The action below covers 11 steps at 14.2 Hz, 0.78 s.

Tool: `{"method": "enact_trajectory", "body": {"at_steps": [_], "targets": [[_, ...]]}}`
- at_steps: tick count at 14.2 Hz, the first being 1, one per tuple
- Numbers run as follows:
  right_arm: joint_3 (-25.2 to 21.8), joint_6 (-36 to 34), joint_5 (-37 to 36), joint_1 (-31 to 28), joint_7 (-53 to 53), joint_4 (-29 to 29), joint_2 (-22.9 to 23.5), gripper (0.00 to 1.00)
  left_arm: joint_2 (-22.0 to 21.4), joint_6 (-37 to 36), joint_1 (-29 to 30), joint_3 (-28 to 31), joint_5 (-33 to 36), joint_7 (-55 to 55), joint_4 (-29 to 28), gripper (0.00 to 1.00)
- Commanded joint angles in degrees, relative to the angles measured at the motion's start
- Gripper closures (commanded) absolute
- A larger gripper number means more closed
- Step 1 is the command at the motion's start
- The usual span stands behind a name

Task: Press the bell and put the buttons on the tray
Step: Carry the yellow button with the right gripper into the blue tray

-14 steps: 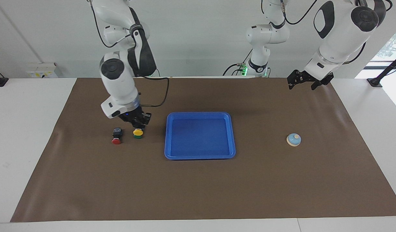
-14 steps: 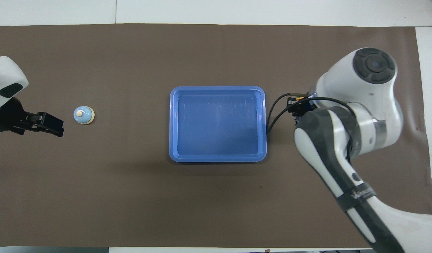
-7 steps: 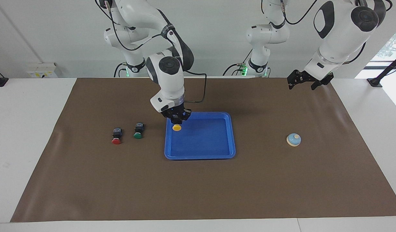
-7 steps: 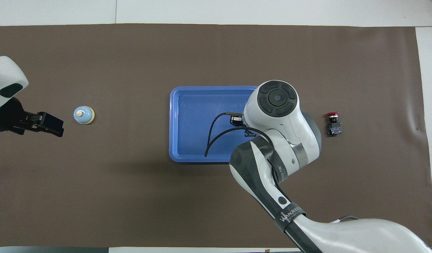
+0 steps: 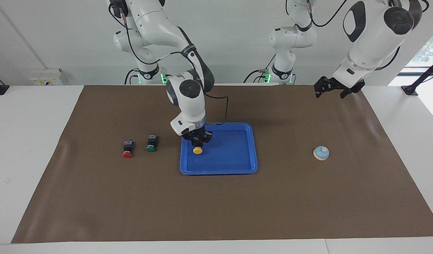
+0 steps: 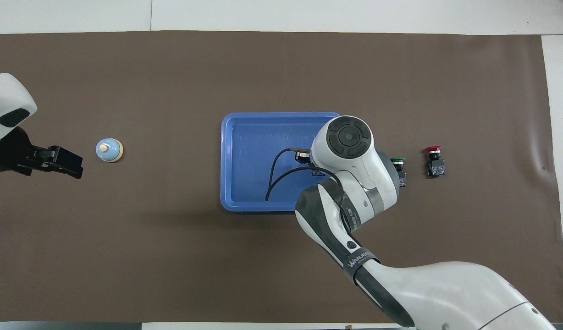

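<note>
The blue tray [image 5: 219, 171] lies mid-table. My right gripper [image 5: 197, 144] is shut on the yellow button [image 5: 197, 150] and holds it low inside the tray, at its end toward the right arm. In the overhead view the right arm hides both. The green button [image 5: 151, 143] and the red button [image 5: 127, 149] lie on the mat beside the tray, toward the right arm's end; they also show in the overhead view, green [image 6: 398, 161] and red [image 6: 434, 160]. The bell [image 5: 321, 153] stands toward the left arm's end. My left gripper [image 5: 333, 89] waits open in the air over the mat beside the bell [image 6: 109, 150].
A brown mat [image 5: 216, 204] covers most of the white table. The right arm's black cable [image 6: 274, 176] hangs over the tray [image 6: 225, 160]. The right arm's wrist covers the tray's end and part of the green button in the overhead view.
My right gripper lifted the yellow button from beside the green button, carried it over the tray and lowered it into the tray. The left arm has not moved.
</note>
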Motion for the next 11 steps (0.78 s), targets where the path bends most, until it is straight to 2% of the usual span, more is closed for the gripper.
{"method": "enact_trajectory", "body": {"at_steps": [1,3,6,11], "targets": [[0.0,-5.6,1.3,-1.0,-0.2,3.1,-0.8,0.0,-0.4,-0.6,0.0,0.1,0.5,-0.6,0.5,0.0],[-0.5,-11.5,1.2,-3.0,-3.9,5.6,-2.9,0.0,-0.4,-0.6,0.0,0.1,0.5,-0.6,0.5,0.0],[-0.5,-14.9,1.1,-9.8,-15.7,2.3,-8.1,0.0,-0.4,-0.7,0.0,0.1,0.5,-0.6,0.5,0.0],[-0.6,-10.4,0.5,-22.2,-28.5,-4.6,-10.3,0.0,-0.4,-0.6,0.0,0.1,0.5,-0.6,0.5,0.0]]}}
